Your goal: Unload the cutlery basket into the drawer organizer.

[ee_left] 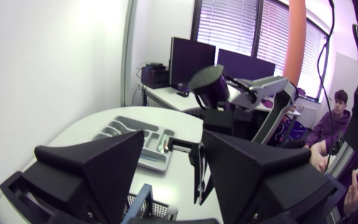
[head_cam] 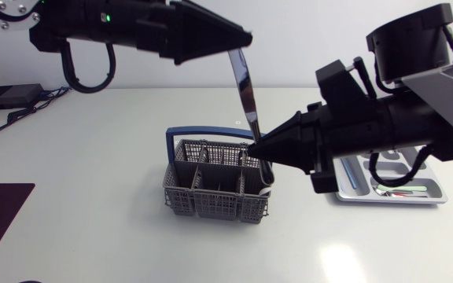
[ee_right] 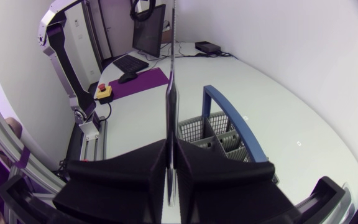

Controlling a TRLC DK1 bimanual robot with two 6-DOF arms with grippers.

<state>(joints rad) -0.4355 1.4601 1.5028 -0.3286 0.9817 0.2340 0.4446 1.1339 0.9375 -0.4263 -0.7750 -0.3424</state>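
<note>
Steel knife (head_cam: 245, 94) is standing upright above the grey basket (head_cam: 211, 206), with the right gripper (head_cam: 256, 147) pinching its lower part from both sides. Left gripper (head_cam: 248, 35) is hovering at the knife's upper end, fingers spread, the knife between them; contact cannot be told. Organizer (head_cam: 439, 190) is lying partly behind the right arm.

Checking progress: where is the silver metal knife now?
Head view, centre: silver knife near-upright over grey mesh basket, pinched by right gripper, top near left gripper.
</note>
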